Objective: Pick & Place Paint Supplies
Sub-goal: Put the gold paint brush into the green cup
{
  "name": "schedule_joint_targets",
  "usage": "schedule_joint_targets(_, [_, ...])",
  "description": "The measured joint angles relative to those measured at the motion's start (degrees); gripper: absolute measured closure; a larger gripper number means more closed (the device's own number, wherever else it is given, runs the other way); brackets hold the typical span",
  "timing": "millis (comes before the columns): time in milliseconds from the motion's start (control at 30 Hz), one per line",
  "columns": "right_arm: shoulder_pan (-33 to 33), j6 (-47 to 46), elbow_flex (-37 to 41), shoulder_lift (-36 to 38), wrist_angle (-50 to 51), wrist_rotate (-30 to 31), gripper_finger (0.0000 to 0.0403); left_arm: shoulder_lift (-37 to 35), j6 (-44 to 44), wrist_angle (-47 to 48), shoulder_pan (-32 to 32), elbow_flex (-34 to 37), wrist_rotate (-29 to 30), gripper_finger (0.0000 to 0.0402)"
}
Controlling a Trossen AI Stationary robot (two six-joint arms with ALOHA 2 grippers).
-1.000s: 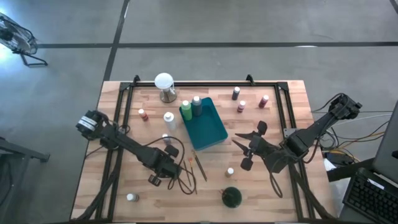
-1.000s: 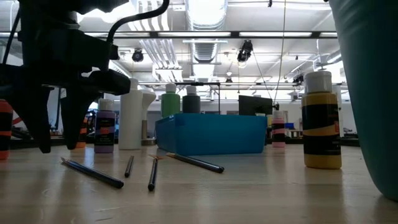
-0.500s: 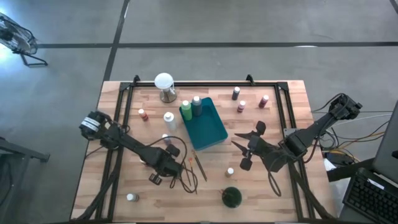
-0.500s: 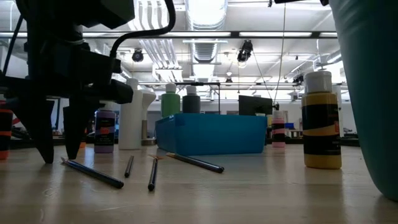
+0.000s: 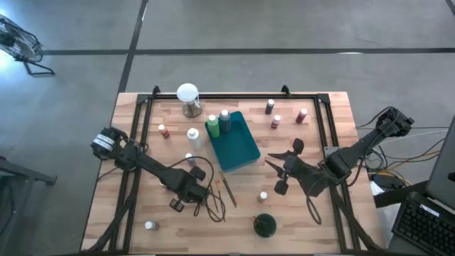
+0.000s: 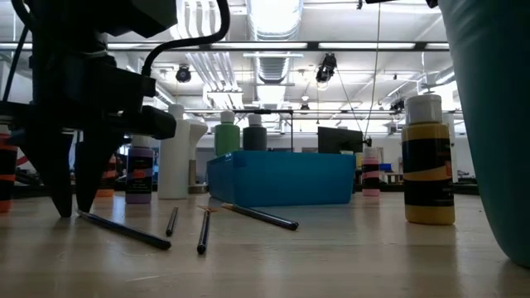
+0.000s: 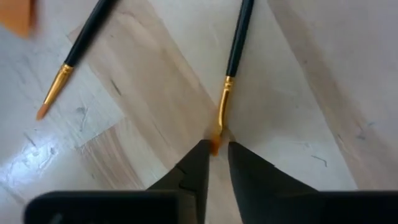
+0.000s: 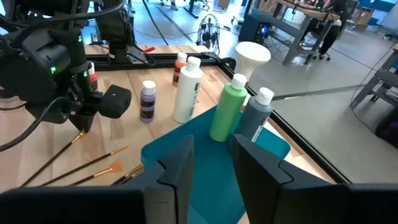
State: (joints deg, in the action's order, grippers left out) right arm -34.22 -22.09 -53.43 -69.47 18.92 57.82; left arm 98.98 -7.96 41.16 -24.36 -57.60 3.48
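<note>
Several thin dark-handled brushes lie flat on the wooden table near its middle. My left gripper points straight down over one brush and is closing on that brush's orange-tipped end. My right gripper hovers open above the table's right half, with nothing between its fingers. A green bottle and a dark grey one stand in the teal tray. Small white-capped bottles stand upright around it. My left gripper has the brush's bristle end, not yet pinched, between its two fingertips. The fingers come from above, pointing down. The brush lies flat on the table, and its dark handle runs away from the fingers.
A white globe on a metal base stands at the far edge. A dark green round object sits near the front edge, with a yellow bottle close by. A tall white bottle and a purple one stand left of the tray.
My left gripper has sunk a little toward the table onto the brush. Its fingers are still closing around the brush's tip. The brush still lies on the table.
</note>
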Motion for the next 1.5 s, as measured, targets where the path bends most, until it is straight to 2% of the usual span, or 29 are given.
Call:
schedule_joint_targets(200, [0.0, 0.01, 0.0, 0.0, 0.0, 0.0, 0.0315, 0.02, -1.64, -0.57, -0.04, 0.07, 0.01, 0.0395])
schedule_joint_targets(567, [0.02, 0.0, 0.0, 0.0, -0.03, 0.04, 0.0335, -1.56, -0.44, 0.14, 0.02, -0.63, 1.37, 0.0399])
schedule_joint_targets(767, [0.04, -0.02, 0.0, 0.0, -0.94, 0.13, 0.032, -5.03, -0.92, 4.51, -0.29, -4.87, 4.94, 0.04])
schedule_joint_targets(933, [0.04, -1.09, 0.0, 0.0, -1.13, 0.0, 0.0302, -5.48, -2.96, 15.51, -1.42, -11.07, 14.88, 0.0401])
schedule_joint_targets(1167, [1.97, -3.45, -0.02, 0.04, -1.81, -4.99, 0.0285, -5.4, -4.72, 25.72, -4.2, -19.99, 28.68, 0.0401])
schedule_joint_targets(1267, [3.71, -3.61, -0.02, 0.04, -3.07, -10.04, 0.0278, -5.4, -9.26, 26.6, -6.66, -23.39, 37.9, 0.0401])
schedule_joint_targets(1500, [8.77, 0.77, -0.02, 0.04, -11.83, -28.3, 0.0263, -5.36, -23.22, 22.87, -12.82, -28.26, 62.39, 0.0401])
